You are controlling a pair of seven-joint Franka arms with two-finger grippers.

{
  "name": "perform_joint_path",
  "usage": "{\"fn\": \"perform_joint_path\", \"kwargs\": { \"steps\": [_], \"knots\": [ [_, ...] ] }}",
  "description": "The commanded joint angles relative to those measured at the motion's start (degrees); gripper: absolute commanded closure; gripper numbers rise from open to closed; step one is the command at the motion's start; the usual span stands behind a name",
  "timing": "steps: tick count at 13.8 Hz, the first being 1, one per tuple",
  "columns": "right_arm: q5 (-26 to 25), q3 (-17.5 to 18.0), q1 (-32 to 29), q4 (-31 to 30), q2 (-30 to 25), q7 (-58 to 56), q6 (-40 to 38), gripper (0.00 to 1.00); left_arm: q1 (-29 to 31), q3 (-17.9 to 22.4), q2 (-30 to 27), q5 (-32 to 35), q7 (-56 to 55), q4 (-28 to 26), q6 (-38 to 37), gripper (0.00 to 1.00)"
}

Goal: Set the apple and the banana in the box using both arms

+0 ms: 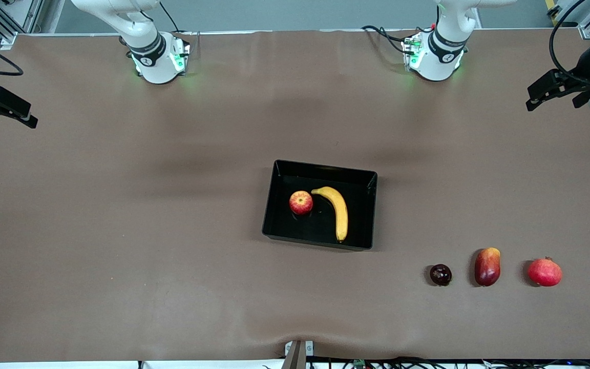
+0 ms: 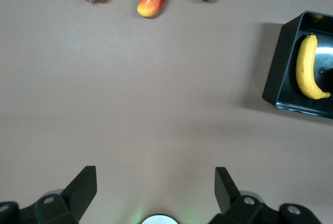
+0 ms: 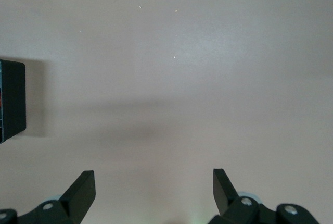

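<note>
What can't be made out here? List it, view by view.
- Left wrist view: the box is cut by the picture's edge; the apple is out of view, only the banana shows.
- Right wrist view: only a corner of the box shows; its contents are cut off.
- Front view: the small dark fruit is too small to identify.

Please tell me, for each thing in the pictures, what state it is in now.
apple: in the box, beside the banana.
banana: lying flat in the box.
box: on the table, holding both fruits.
dark round fruit: on the table, outside the box.
mango: on the table, beside the dark fruit.
pomegranate: on the table, beside the mango.
left gripper: open, empty, waiting at its table end.
right gripper: open, empty, waiting at its end.
</note>
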Motion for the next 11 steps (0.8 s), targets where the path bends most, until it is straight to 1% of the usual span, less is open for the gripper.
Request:
{"fn": "perform_joint_path", "kwargs": {
  "steps": [1, 11],
  "knots": [
    [-0.4, 0.8, -1.0, 0.1, -0.3, 0.4, -0.3, 0.0, -0.7, 0.2, 2.2, -0.6, 0.4, 3.1, -0.6, 0.0],
    [-0.4, 0.9, -1.0, 0.1, -0.3, 0.4, -0.3, 0.0, -0.7, 0.1, 2.4, -0.6, 0.2, 3.2, -1.2, 0.0]
  ]
}}
